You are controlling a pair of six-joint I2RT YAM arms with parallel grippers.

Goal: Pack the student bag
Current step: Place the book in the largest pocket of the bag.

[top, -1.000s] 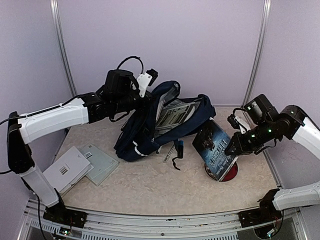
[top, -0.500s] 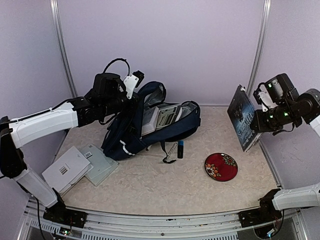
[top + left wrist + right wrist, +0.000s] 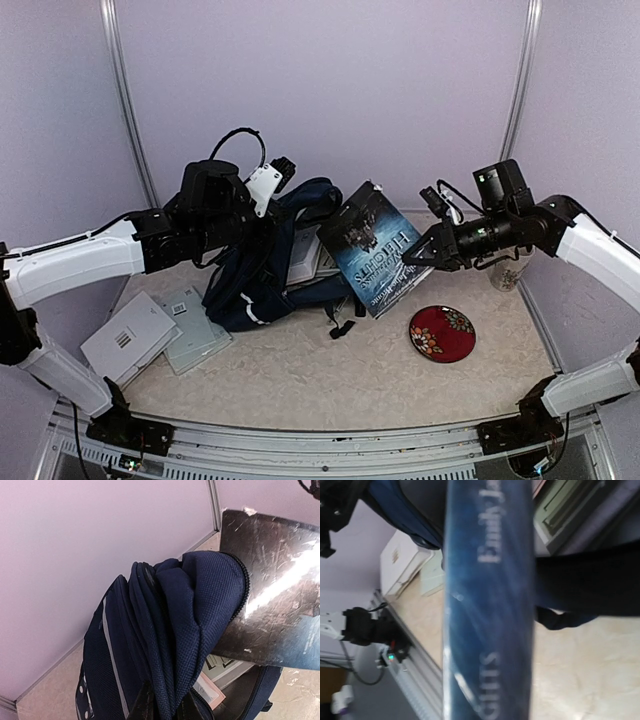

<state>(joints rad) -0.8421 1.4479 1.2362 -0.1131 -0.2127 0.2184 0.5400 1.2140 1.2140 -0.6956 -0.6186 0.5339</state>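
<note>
From above, the left pincer is clamped on the top of the bag, which is at the back left of the tabletop. The right pincer grips a tilted book at the bag's opening. The left wrist view shows navy fabric pinched between the fingers, and in the right wrist view the book's spine fills the frame with the bag behind it.

I work inside a booth of 3 pale lilac panels: the far wall, the left wall and the right wall. A silver left post and right post mark the 2 far corners. My table top is beige and marbled, with a metal rail along its near edge. The light is soft and even.
</note>
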